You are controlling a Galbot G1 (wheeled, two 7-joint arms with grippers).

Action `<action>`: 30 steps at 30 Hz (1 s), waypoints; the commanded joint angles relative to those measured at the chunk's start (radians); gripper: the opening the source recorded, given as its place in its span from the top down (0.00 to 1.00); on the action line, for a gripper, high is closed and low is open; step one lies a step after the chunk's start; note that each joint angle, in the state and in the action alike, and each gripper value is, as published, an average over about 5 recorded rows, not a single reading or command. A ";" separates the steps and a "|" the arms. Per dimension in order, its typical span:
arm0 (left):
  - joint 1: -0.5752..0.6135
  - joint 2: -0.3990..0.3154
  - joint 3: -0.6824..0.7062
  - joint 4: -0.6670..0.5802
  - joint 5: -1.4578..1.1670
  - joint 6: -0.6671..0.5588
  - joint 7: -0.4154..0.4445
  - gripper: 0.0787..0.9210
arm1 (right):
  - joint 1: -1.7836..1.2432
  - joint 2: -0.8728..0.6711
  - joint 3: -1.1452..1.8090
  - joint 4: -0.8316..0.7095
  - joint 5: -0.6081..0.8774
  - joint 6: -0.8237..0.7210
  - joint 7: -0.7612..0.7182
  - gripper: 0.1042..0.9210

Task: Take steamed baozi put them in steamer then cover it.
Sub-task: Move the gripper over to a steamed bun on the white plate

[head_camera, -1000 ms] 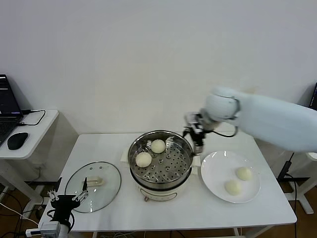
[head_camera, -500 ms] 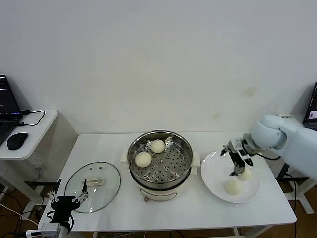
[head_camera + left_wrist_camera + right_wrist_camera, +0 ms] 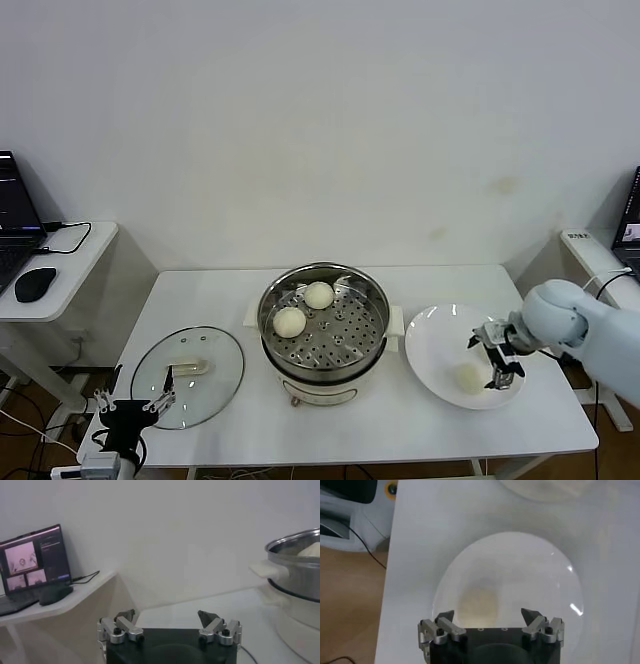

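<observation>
The steel steamer [image 3: 330,335] stands mid-table with two steamed baozi [image 3: 319,295] [image 3: 290,321] inside it. A white plate [image 3: 435,340] to its right carries one visible baozi [image 3: 468,377]. My right gripper [image 3: 497,358] hangs open low over the plate's right part, covering that spot. In the right wrist view a baozi [image 3: 477,605] lies on the plate [image 3: 530,575] just ahead of the open, empty right gripper [image 3: 489,614]. The glass cover [image 3: 188,362] lies flat at the table's left. My left gripper [image 3: 128,408] [image 3: 169,620] is parked open above the table's front left part.
A side table at the far left holds a laptop [image 3: 12,225] and a mouse [image 3: 34,285]. The left wrist view shows the steamer's rim and handle [image 3: 295,555] and the laptop [image 3: 32,560]. The plate sits close to the table's right edge.
My right arm has swung from the steamer's right rim over to the plate and dropped low above it, still open and empty. The left arm has barely moved.
</observation>
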State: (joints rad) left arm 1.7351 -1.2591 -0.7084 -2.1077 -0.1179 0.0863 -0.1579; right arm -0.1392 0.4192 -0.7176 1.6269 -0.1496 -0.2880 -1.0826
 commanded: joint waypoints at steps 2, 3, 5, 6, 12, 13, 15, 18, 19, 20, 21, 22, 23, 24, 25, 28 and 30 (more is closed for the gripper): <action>0.000 -0.002 0.000 0.002 0.000 0.000 0.000 0.12 | -0.168 0.017 0.117 -0.046 -0.061 0.001 0.021 0.12; -0.001 -0.003 0.000 0.003 0.000 0.000 0.000 0.12 | -0.170 0.020 0.118 -0.051 -0.062 0.000 0.023 0.12; -0.003 -0.004 0.002 0.004 0.000 0.000 0.000 0.12 | -0.174 0.026 0.122 -0.061 -0.063 -0.002 0.025 0.12; -0.004 -0.004 0.002 0.004 0.000 0.000 0.000 0.12 | -0.176 0.029 0.124 -0.068 -0.062 -0.003 0.026 0.12; -0.008 -0.004 0.003 0.005 0.000 0.000 0.000 0.12 | -0.182 0.058 0.132 -0.116 -0.065 -0.004 0.035 0.12; -0.008 -0.004 0.002 0.006 0.000 0.000 0.001 0.12 | -0.182 0.064 0.132 -0.123 -0.066 -0.005 0.037 0.12; -0.008 -0.004 0.002 0.006 0.000 0.000 0.001 0.12 | -0.183 0.076 0.134 -0.133 -0.068 -0.008 0.039 0.12; -0.008 -0.004 0.001 0.006 -0.001 0.000 0.000 0.12 | -0.183 0.091 0.135 -0.146 -0.070 -0.010 0.044 0.12; -0.008 -0.004 0.001 0.007 -0.001 0.000 0.000 0.12 | -0.182 0.096 0.134 -0.151 -0.069 -0.011 0.047 0.12; -0.008 -0.004 0.000 0.007 -0.001 0.000 0.000 0.12 | -0.181 0.101 0.134 -0.156 -0.069 -0.011 0.050 0.12; -0.009 -0.004 0.000 0.007 -0.001 0.000 0.000 0.12 | -0.181 0.106 0.133 -0.161 -0.067 -0.011 0.053 0.13; -0.009 -0.005 0.000 0.007 -0.001 0.000 0.000 0.12 | -0.180 0.111 0.133 -0.165 -0.066 -0.012 0.055 0.14; -0.009 -0.005 0.001 0.008 -0.001 0.000 0.000 0.12 | -0.179 0.115 0.133 -0.169 -0.064 -0.012 0.056 0.15; -0.009 -0.006 0.001 0.008 -0.001 0.000 0.000 0.12 | -0.179 0.120 0.133 -0.172 -0.062 -0.013 0.057 0.16; -0.009 -0.006 0.001 0.008 -0.001 0.000 0.000 0.12 | -0.179 0.124 0.133 -0.174 -0.061 -0.014 0.058 0.17; -0.008 -0.007 0.001 0.008 -0.001 0.000 0.000 0.12 | -0.179 0.136 0.130 -0.179 -0.059 -0.017 0.060 0.19; -0.008 -0.007 0.001 0.007 -0.001 0.000 0.000 0.12 | -0.179 0.143 0.127 -0.182 -0.058 -0.019 0.059 0.20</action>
State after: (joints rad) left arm 1.7268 -1.2657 -0.7076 -2.0997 -0.1189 0.0862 -0.1579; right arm -0.3074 0.5316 -0.5967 1.4698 -0.2076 -0.3047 -1.0289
